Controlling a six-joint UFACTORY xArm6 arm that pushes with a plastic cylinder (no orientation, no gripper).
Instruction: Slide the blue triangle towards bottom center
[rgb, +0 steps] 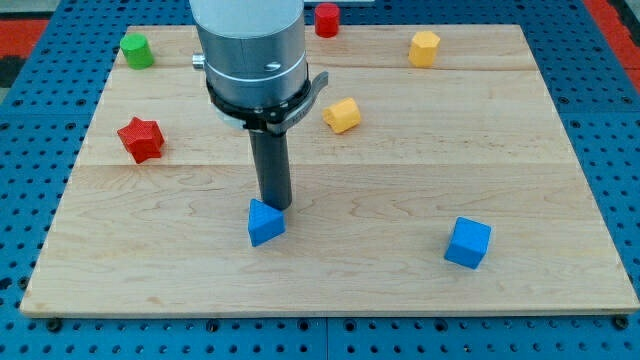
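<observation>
Wooden desk on a blue pegboard. Blue triangle sits a bit left of the desk's middle, in its lower half. No jawed end effector here, just a dark rod, nothing held; my tip is right at the top edge of the blue triangle, touching or nearly so, can't tell which. Relative to the blue triangle: blue cube well off to the view's right, slightly lower; red star up-left; green cylinder further up-left near the desk corner; yellow block up-right; second yellow block far up-right; red cylinder at the top edge.
</observation>
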